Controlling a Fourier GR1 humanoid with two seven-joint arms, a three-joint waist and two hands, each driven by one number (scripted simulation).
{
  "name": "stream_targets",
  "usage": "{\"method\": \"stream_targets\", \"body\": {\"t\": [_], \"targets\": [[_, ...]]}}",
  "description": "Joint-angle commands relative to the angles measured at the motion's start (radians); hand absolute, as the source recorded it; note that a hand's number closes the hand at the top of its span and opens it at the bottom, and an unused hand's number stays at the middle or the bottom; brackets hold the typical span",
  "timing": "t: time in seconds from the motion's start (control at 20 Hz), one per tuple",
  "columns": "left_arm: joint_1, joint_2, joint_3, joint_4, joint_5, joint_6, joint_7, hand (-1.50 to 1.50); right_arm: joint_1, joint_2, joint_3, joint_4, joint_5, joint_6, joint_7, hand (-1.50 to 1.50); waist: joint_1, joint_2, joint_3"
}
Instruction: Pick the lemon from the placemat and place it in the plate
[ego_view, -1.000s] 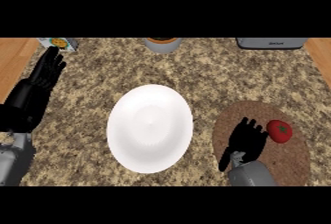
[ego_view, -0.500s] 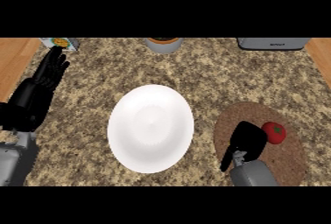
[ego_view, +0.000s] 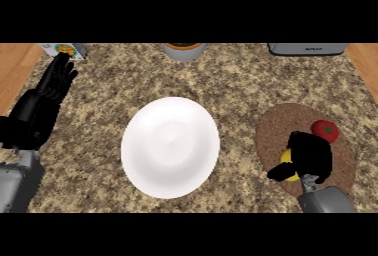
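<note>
The yellow lemon (ego_view: 286, 157) lies on the round brown placemat (ego_view: 277, 125) at the right, mostly hidden. My right hand (ego_view: 311, 155) sits on top of it, fingers curled down over it and thumb tucked under its near side. The white plate (ego_view: 170, 147) lies at the middle of the counter, left of the placemat, with nothing on it. My left hand (ego_view: 43, 106) rests open at the far left, fingers pointing up, apart from everything.
A red round fruit (ego_view: 325, 130) sits on the placemat just beyond my right hand. Along the back edge stand a small carton (ego_view: 65, 50), an orange-rimmed pot (ego_view: 183, 49) and a grey appliance (ego_view: 306, 48). Wooden strips border the speckled counter at both sides.
My right hand has curled from straight fingers over the placemat and moved to the right above the lemon, which now shows yellow beneath it. The left hand has barely moved.
</note>
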Motion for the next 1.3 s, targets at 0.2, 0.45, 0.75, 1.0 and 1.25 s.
{"method": "stream_targets", "body": {"t": [0.2, 0.45, 0.75, 1.0, 1.25], "targets": [[0.019, -0.005, 0.010, 0.003, -0.007, -0.006, -0.016, 0.00, 0.077, -0.268, -0.172, -0.074, -0.297, -0.166, -0.569, 1.50, 0.000, 0.003, 0.000], [0.012, 0.000, 0.007, -0.029, -0.021, -0.001, 0.026, 0.00, 0.142, -0.258, -0.200, -0.283, -0.467, -0.110, -0.696, 1.50, -0.004, -0.003, -0.001], [0.011, 0.005, 0.027, -0.015, 0.005, -0.038, 0.013, 0.00, 0.128, -0.163, -0.181, -0.497, -0.677, -0.003, -0.712, 1.50, -0.001, -0.002, -0.002], [-0.006, -0.011, 0.023, -0.030, -0.021, -0.032, 0.049, 0.00, 0.047, -0.102, -0.124, -0.596, -0.705, 0.094, -0.570, 1.50, 0.014, 0.003, -0.002], [-0.028, -0.007, 0.078, 0.026, -0.011, -0.084, 0.015, 0.00, -0.022, 0.002, 0.008, -0.633, -0.602, 0.110, -0.441, 1.50, 0.014, 0.004, -0.002]]}}
